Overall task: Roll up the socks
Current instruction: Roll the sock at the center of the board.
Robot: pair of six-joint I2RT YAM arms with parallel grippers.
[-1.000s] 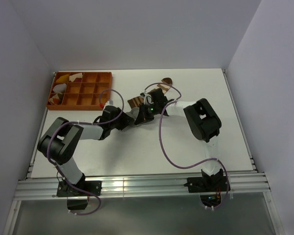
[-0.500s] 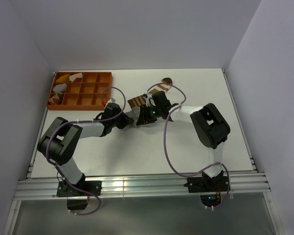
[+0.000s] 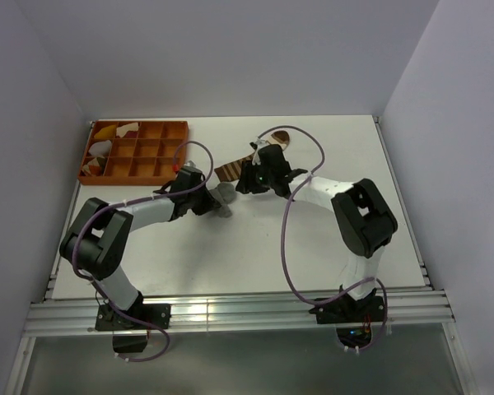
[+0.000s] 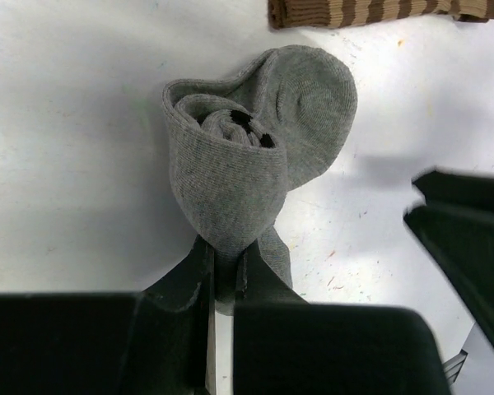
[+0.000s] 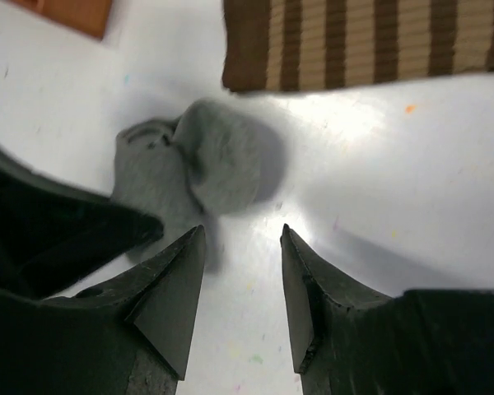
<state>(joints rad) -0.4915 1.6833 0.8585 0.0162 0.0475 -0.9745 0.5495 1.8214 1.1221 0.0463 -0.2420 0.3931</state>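
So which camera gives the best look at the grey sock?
The left wrist view: the grey sock shows large and sharp, rolled up, its end pinched in the left pincer. The right wrist view shows it blurred; the top view, only a small lump.

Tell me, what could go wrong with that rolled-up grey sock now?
The left gripper pinches only a thin end of the rolled grey fabric sock; if it tugs, the loose roll might unwind. The right gripper hangs open close beside the roll, so a careless move could knock it flat. The brown striped fabric sock lies flat nearby and could get dragged along.
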